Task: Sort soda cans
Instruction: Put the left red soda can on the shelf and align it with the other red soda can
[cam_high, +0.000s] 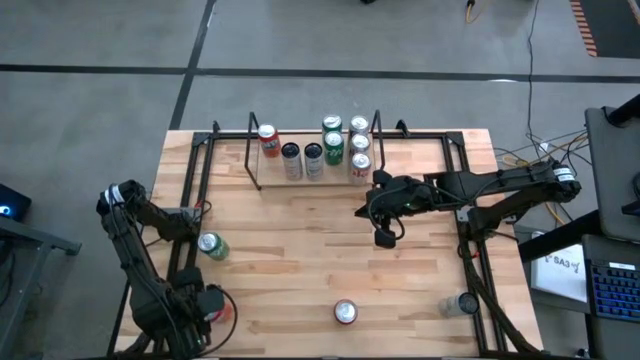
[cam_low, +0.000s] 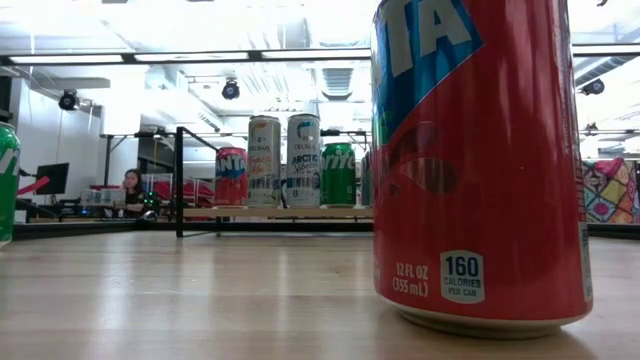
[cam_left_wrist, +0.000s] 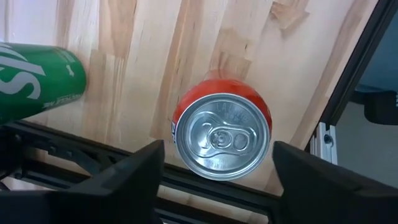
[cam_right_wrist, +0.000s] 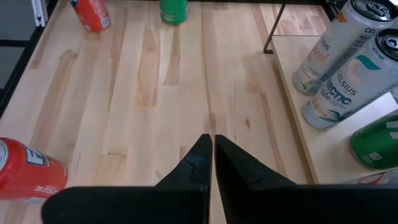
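Risk sits at our left gripper (cam_left_wrist: 214, 171): jaws spread, gripping nothing, above the red can (cam_left_wrist: 222, 134) beside the green can (cam_left_wrist: 38, 81); a careless descent tips it.

A lab: ceiling strip lights (cam_low: 200, 57), monitors (cam_low: 50, 178), a seated person (cam_low: 131, 190).

A light wooden table (cam_high: 300, 250) with visible plank seams fills the middle of the overhead view. Toward twelve o'clock on it stands a black metal rack (cam_high: 255, 160) — a thin frame around a low wooden shelf (cam_low: 290, 213). Grey floor (cam_high: 100, 60) surrounds the table. At three o'clock, off the table, lie loose cables (cam_high: 520, 155) and part of a keyboard (cam_high: 612, 290). Seen level across the table, a person (cam_low: 131, 190) sits far back in the room — under long ceiling lights (cam_low: 190, 57).
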